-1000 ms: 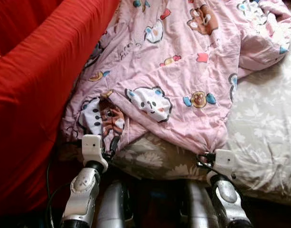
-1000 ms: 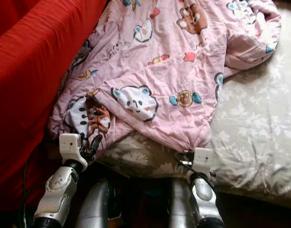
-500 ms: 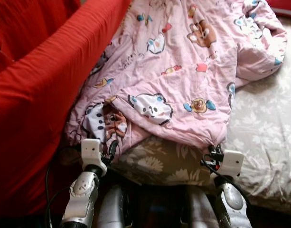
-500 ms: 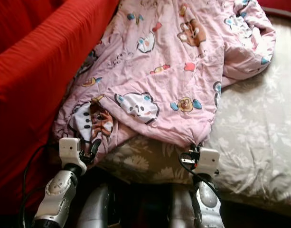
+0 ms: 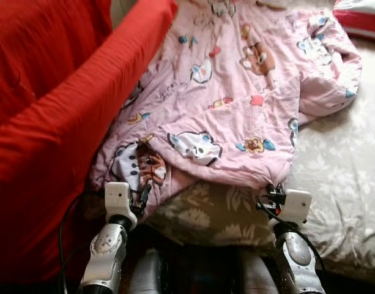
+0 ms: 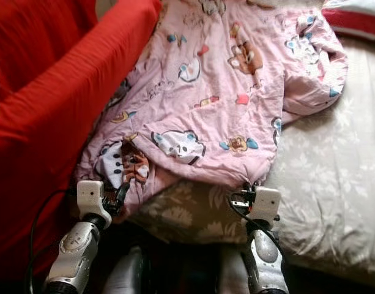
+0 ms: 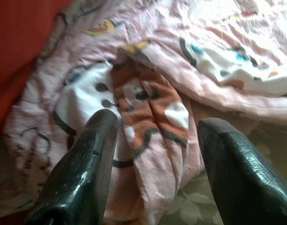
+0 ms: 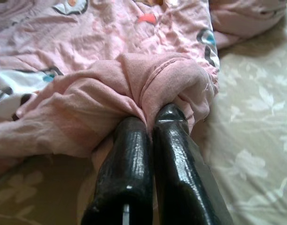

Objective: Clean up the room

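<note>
A pink quilt [image 5: 236, 104] printed with cartoon animals lies crumpled across the bed, its near edge bunched up. My right gripper [image 8: 150, 119] is shut on a fold of that near edge, with pink cloth pinched between its fingers; the same gripper [image 5: 270, 191] sits at the quilt's near right corner. My left gripper [image 7: 152, 126] is open, its two fingers either side of the quilt's near left corner with the tiger print. In the left eye view the left gripper [image 5: 141, 196] is at that corner.
A grey floral sheet [image 5: 340, 165] covers the mattress to the right of the quilt. A big red cloth-covered bulk [image 5: 52, 122] rises close along the left. A striped pillow [image 5: 358, 15] lies at the far right corner.
The whole picture has shifted, showing more of the bed's far end, so the camera moved. Both grippers stay at the quilt's near edge, the right one still gripping it.
</note>
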{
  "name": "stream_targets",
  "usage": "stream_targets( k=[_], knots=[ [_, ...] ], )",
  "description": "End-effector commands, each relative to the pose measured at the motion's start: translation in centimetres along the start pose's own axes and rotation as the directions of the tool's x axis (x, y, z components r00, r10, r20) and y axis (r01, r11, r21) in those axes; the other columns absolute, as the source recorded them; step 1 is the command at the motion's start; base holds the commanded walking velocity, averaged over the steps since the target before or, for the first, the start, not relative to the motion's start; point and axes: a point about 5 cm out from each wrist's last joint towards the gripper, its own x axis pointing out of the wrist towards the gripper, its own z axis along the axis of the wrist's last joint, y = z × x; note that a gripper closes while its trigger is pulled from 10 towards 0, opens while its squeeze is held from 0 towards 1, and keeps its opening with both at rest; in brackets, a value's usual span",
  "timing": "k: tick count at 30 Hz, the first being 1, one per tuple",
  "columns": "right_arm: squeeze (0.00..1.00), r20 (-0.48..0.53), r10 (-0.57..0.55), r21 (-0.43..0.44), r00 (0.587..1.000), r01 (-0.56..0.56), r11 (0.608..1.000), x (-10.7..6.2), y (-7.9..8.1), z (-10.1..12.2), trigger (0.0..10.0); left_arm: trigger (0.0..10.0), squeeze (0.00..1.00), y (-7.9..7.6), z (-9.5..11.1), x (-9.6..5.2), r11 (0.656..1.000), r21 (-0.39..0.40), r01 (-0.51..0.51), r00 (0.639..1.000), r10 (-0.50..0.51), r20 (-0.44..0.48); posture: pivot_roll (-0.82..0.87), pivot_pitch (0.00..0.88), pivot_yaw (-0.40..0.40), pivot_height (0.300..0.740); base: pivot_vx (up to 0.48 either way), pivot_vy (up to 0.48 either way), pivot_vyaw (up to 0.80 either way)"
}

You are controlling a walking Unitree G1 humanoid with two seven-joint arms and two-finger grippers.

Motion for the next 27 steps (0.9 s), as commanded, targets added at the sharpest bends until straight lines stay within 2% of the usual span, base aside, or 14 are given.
stream_targets(
  k=[1,12,27],
  knots=[
    [0.00,-0.008,-0.006,0.008,1.000,0.006,1.000,-0.27,-0.13,-0.19,10.0,10.0,0.00,0.70,-0.70,-0.38,1.000,0.000,-0.027,0.999,0.027,-0.025,-0.04,0.215,0.051,0.740,0.000,0.000,0.00],
    [0.00,0.001,0.002,0.000,1.000,-0.002,1.000,-0.29,-0.01,-0.03,10.0,10.0,0.00,0.94,-1.30,-0.69,0.999,-0.005,-0.041,0.998,0.041,-0.038,-0.04,0.223,0.047,0.740,0.000,0.000,0.00],
    [0.00,0.004,0.007,0.007,1.000,-0.007,1.000,-0.21,0.27,0.09,10.0,10.0,0.00,0.50,-1.26,-0.51,1.000,0.017,-0.007,0.999,0.008,-0.035,-0.04,0.222,0.051,0.740,0.000,-0.034,0.00]
  ],
)
